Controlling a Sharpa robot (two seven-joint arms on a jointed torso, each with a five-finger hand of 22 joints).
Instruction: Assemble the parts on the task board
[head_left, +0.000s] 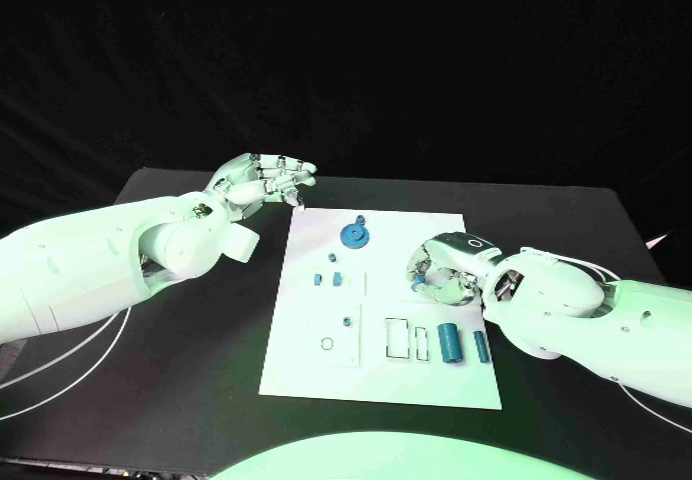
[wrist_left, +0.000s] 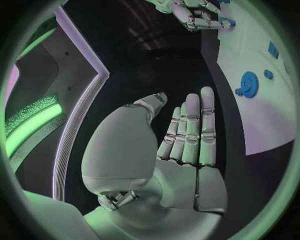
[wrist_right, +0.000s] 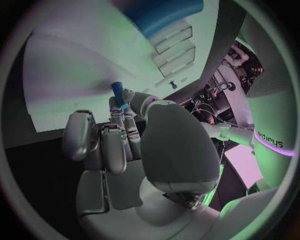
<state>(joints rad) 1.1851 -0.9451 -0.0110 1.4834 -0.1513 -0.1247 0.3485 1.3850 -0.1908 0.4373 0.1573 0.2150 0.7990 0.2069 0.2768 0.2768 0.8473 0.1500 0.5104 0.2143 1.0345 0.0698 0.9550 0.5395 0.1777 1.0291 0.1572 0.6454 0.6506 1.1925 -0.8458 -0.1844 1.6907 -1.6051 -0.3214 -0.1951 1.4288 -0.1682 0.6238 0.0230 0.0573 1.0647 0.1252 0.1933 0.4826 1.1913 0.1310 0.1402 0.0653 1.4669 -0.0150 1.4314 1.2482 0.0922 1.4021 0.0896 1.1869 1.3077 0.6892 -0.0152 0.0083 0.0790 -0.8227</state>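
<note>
Matte black rectangular table (head_left: 188, 340) fills the mid of the head view, w/ plain black backdrop (head_left: 433, 80) behind its far edge. Thin white cables (head_left: 65, 372) loop over table's near-left part; another thin white cable (head_left: 661, 414) runs at near-right.
</note>
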